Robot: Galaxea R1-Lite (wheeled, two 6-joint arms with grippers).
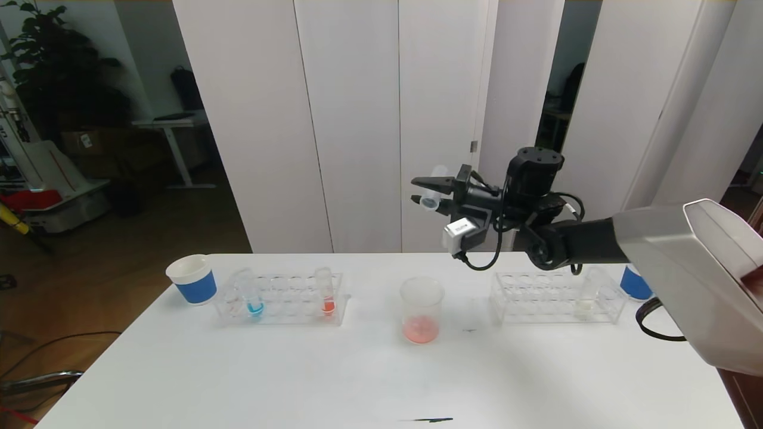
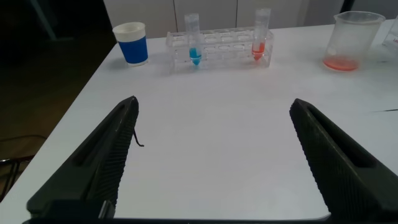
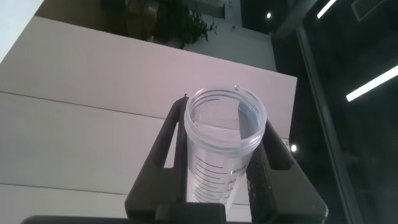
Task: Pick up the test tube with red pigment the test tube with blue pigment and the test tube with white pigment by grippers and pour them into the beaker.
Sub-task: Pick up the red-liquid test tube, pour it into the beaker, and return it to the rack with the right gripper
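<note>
The beaker (image 1: 421, 310) stood at the centre of the head view on the counter (image 1: 357, 381) with pinkish-red liquid pooled at its bottom — so the red pour looked done. The right end effector (image 1: 430, 192), raised above the beaker in mid-frame, was clamped on a clear test tube (image 1: 434, 189) that appeared empty. The test tube with blue pigment (image 1: 252, 295) sat unpoured in the left rack (image 1: 280, 301) beside a red tube (image 1: 326, 292); the test tube with white pigment (image 1: 586, 295) waited in the right rack (image 1: 554, 298). The left end effector (image 2: 211, 155) hung low with jaws apart, holding nothing — two pours apparently remained.
</note>
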